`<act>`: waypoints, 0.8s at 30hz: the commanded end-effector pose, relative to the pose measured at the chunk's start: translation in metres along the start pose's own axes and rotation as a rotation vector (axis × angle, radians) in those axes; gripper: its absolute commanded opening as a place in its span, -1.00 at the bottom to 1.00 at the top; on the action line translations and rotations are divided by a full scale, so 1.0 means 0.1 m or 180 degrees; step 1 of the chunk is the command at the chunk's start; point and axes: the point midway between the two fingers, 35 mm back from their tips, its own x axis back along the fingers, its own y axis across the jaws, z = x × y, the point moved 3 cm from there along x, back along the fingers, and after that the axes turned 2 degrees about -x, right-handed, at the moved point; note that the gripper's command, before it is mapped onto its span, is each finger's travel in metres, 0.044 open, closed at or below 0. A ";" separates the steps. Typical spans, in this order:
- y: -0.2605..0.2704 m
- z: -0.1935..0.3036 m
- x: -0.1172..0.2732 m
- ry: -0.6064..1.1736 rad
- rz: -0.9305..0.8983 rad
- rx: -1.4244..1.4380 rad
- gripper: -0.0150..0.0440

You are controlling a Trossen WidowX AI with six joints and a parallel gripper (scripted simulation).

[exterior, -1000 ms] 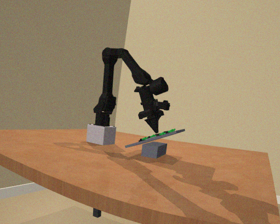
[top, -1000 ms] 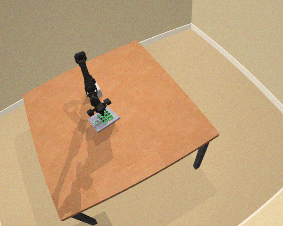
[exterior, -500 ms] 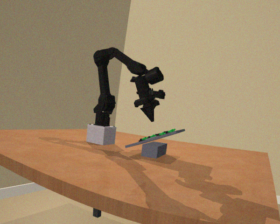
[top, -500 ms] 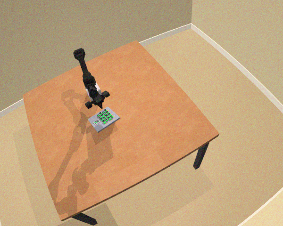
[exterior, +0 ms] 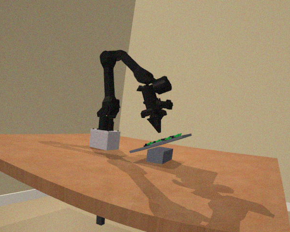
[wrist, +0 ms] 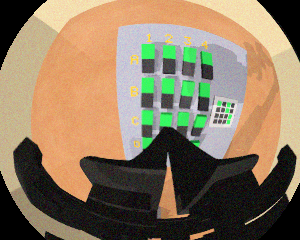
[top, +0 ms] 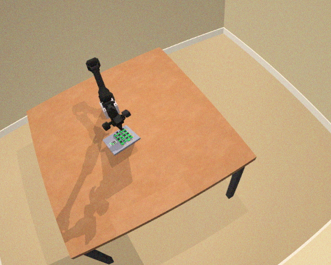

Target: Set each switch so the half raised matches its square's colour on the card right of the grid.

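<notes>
The grey panel [top: 118,149] [exterior: 187,135] [wrist: 126,75] is tilted, its far side higher. It carries a grid of rocker switches in lettered rows and numbered columns, each with a green far half and a dark near half. Switch A1 [wrist: 148,58] and switch B4 [wrist: 204,96] show both halves; which half is raised is hard to tell. The small white card [wrist: 223,112] [top: 112,143] has green and dark squares, too small to read surely. My gripper [top: 121,129] [exterior: 160,131] [wrist: 168,130] is shut and empty, a little above the panel. It hides the near half of C2 and most of row D.
A grey block [exterior: 159,155] stands under the panel on the wooden table [top: 171,120] [exterior: 65,172]. The arm's pale base box [exterior: 104,138] stands on the near side of the panel. The arm's shadow falls across the table and part of the panel.
</notes>
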 end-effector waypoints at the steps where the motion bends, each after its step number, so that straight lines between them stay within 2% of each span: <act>1: 0.00 0.01 -0.04 0.0032 0.0007 -0.0017 -0.49; 24: 0.00 0.01 -0.28 0.0031 0.0007 -0.0017 -0.49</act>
